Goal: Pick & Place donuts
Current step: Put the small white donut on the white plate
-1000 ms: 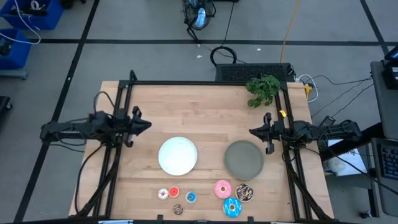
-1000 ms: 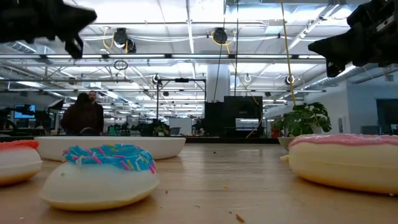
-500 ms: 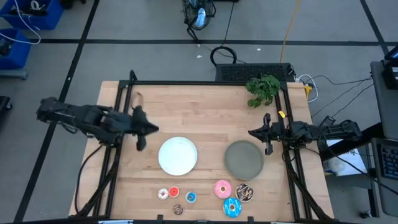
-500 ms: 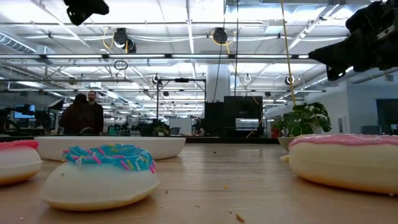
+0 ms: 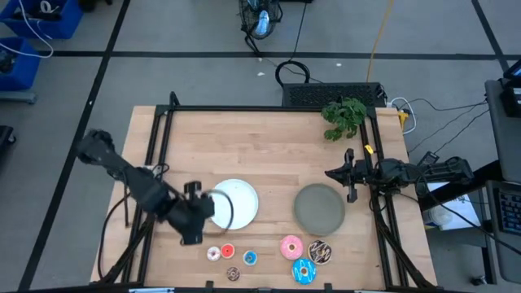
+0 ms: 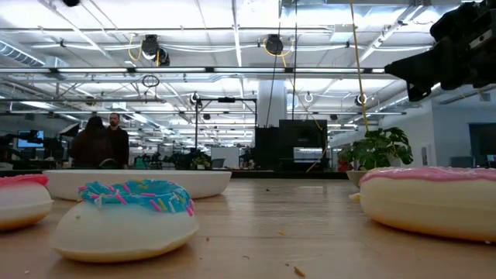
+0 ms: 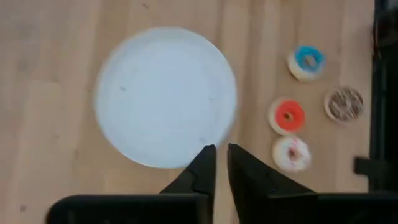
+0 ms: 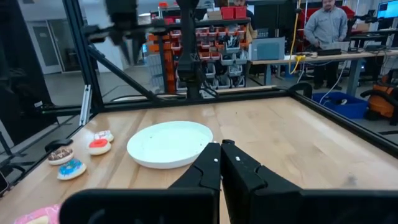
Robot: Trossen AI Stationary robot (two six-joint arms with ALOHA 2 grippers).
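Small donuts lie by the near edge: whitish (image 5: 213,253), red (image 5: 228,251), blue (image 5: 250,258) and brown (image 5: 233,273). Right of them are larger pink (image 5: 291,247), chocolate (image 5: 319,252) and blue (image 5: 304,271) ones. My left gripper (image 5: 207,213) hangs above the white plate's (image 5: 236,203) near-left rim, pointing down. Its fingers (image 7: 205,163) stand a narrow gap apart, with nothing between them. The left wrist view shows the red donut (image 7: 286,116) and the whitish donut (image 7: 291,153) just below it. My right gripper (image 5: 330,172) waits shut at the right edge, above the grey plate (image 5: 319,207).
A green plant (image 5: 343,116) sits at the far right corner. Black frame rails (image 5: 163,138) run along both sides of the table. Bare wood lies between the plates and behind them. People (image 6: 101,143) stand in the room beyond the table.
My left gripper has swung from the table's left edge toward the near edge and the white plate. It has moved out of the low view and tipped from level to pointing steeply down. The right arm and all donuts have kept still.
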